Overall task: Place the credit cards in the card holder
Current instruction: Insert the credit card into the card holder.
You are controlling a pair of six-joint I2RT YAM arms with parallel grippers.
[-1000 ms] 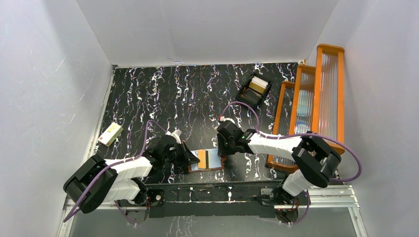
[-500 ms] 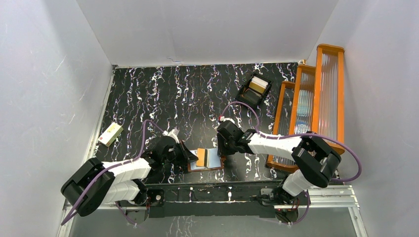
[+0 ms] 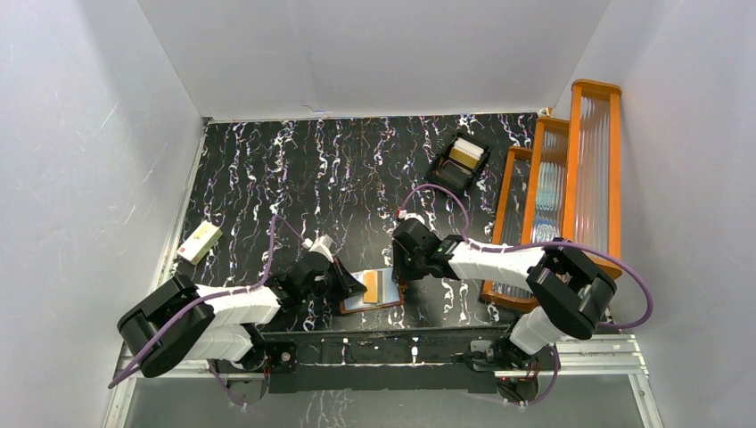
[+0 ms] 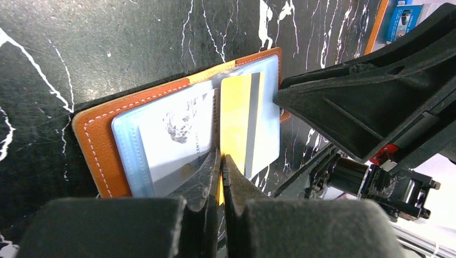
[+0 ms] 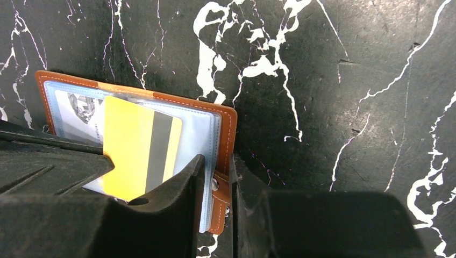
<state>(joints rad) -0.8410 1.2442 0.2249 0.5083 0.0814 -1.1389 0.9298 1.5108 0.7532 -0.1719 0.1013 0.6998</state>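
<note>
The card holder [image 3: 387, 300] lies open near the table's front edge; its orange-brown cover [image 4: 91, 141] and pale pockets also show in the right wrist view [image 5: 226, 121]. My left gripper [image 4: 221, 160] is shut on a yellow card [image 4: 236, 115] with a grey stripe, held over the holder's right half; the card also shows in the right wrist view [image 5: 137, 148] and from above [image 3: 369, 286]. A white card [image 4: 177, 129] sits in the left pocket. My right gripper [image 5: 216, 177] is shut on the holder's right edge, at the snap tab.
A black tray [image 3: 460, 160] with more cards stands at the back right. Orange-framed ribbed racks [image 3: 571, 169] line the right side. A cream box [image 3: 199, 242] lies at the left edge. White walls enclose the table.
My left gripper has moved right with the yellow card, so the card now lies further over the open holder. The right arm has not moved.
</note>
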